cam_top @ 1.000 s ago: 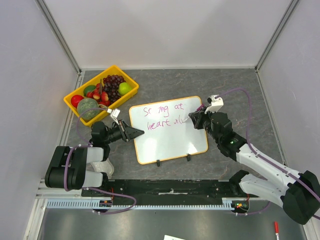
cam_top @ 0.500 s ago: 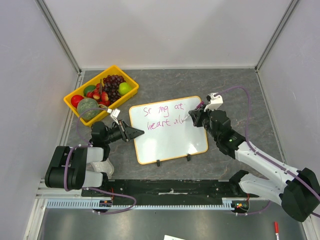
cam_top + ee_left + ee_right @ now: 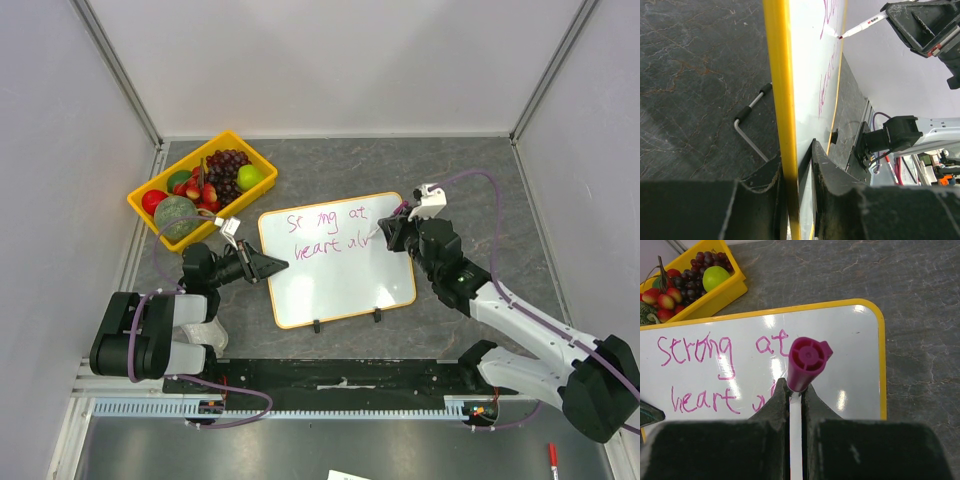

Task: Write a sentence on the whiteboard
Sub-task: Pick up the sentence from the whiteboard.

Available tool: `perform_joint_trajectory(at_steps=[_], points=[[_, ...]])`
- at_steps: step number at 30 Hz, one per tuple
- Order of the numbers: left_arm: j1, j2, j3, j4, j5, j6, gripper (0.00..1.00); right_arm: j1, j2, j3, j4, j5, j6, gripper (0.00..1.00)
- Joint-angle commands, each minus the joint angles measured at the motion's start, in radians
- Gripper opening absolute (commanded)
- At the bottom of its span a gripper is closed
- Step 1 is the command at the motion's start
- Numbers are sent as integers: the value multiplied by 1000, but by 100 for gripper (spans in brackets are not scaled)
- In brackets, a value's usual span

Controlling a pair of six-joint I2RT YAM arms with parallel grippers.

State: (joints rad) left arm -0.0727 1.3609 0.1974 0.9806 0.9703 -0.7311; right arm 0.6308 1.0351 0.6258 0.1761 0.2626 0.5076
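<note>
The whiteboard (image 3: 340,285) with an orange-yellow frame lies mid-table. The sentence (image 3: 325,232) in magenta reads "Strong at / heart al…" in two lines. My left gripper (image 3: 275,266) is shut on the board's left frame edge; the left wrist view shows the jaws (image 3: 797,160) clamped on the yellow frame (image 3: 781,100). My right gripper (image 3: 392,236) is shut on a magenta marker (image 3: 375,237), with its tip on the board at the end of the second line. In the right wrist view the marker (image 3: 807,362) stands between the jaws (image 3: 795,390) and hides the newest letters (image 3: 762,400).
A yellow fruit tray (image 3: 262,160) with grapes, apples and a melon stands at the back left, close to the board's corner. The board's two black clip feet (image 3: 316,325) are at its near edge. A red marker (image 3: 551,455) lies off the table at the bottom right.
The right gripper and marker shifted slightly up and right along the second line. The writing after "heart" has gained a stroke. The left gripper has not moved.
</note>
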Motion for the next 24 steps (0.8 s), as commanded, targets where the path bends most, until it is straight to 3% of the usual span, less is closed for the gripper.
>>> perform_joint_trajectory(at_steps=[1,13,24], points=[[-4,12,10,-11,-38,82,2,-11,-20,-12,-21,17,-18,0],[-4,12,10,-11,-38,82,2,-9,-50,-69,-36,3,-11,0],[-4,12,10,-11,-38,82,2,-16,-33,-18,-35,58,-24,0]])
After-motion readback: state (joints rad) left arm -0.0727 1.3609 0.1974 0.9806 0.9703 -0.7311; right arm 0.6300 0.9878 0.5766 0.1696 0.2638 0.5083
